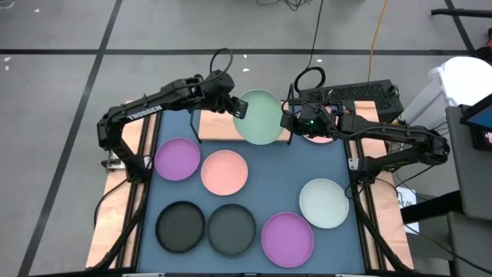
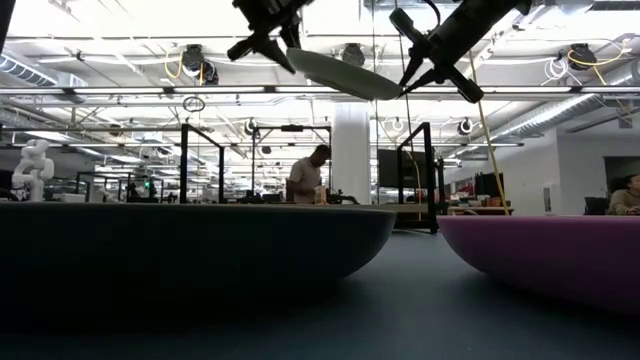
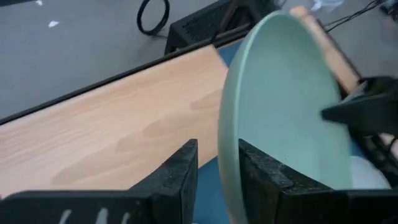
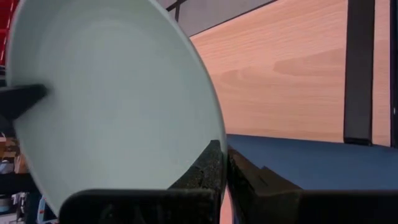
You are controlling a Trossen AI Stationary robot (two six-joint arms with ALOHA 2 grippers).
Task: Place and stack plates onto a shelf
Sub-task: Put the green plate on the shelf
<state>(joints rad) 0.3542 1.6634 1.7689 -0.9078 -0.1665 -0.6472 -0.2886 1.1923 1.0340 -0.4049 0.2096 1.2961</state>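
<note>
The mint green plate [image 1: 261,119] hangs tilted in the air over the middle of the wooden shelf [image 1: 217,127], between my two grippers. My right gripper [image 1: 286,121] is shut on the plate's right rim. My left gripper [image 1: 240,108] is open at the left rim. Its fingers [image 3: 180,171] stand on either side of that rim, and blue mat shows between the outer finger and the plate [image 3: 286,106]. In the low view the plate [image 2: 345,75] slopes down toward the right arm. A pink plate [image 1: 319,137] lies on the mat to the right of the shelf, partly hidden under the right arm. My right gripper [image 4: 224,158] pinches the mint plate's rim [image 4: 214,134] between its two fingers, one on the hollow inner face and one on the underside. The fingers come roughly level from the table's right. The plate is lifted clear and tilted.
On the dark blue mat [image 1: 338,161] lie a purple plate [image 1: 177,159], two pink plates [image 1: 224,171], two dark grey plates [image 1: 181,226] [image 1: 231,229], another purple plate [image 1: 287,238] and a whitish plate [image 1: 324,202]. Thin black posts [image 4: 360,68] frame the shelf. A keyboard-like box [image 1: 361,96] sits behind it.
</note>
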